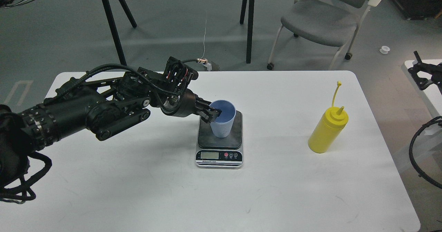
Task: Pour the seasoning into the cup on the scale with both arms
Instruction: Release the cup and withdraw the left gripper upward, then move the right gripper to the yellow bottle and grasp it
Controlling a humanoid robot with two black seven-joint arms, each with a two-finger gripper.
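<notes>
One light, thin-walled ribbed blue plastic cup (222, 118) on grey scale (220, 140) — left gripper (211, 113) pinches its nine-o'clock rim; yellow squeeze bottle (327, 131) at three o'clock — soft, grasp mid-body.

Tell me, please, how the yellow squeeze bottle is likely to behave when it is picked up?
The yellow squeeze bottle looks like soft plastic, so its walls will probably give under a firm pinch. It is tall and narrow, standing upright, so a sideways nudge could tip it. Its thin cap strap sticks up loosely and will likely flop about.
</notes>
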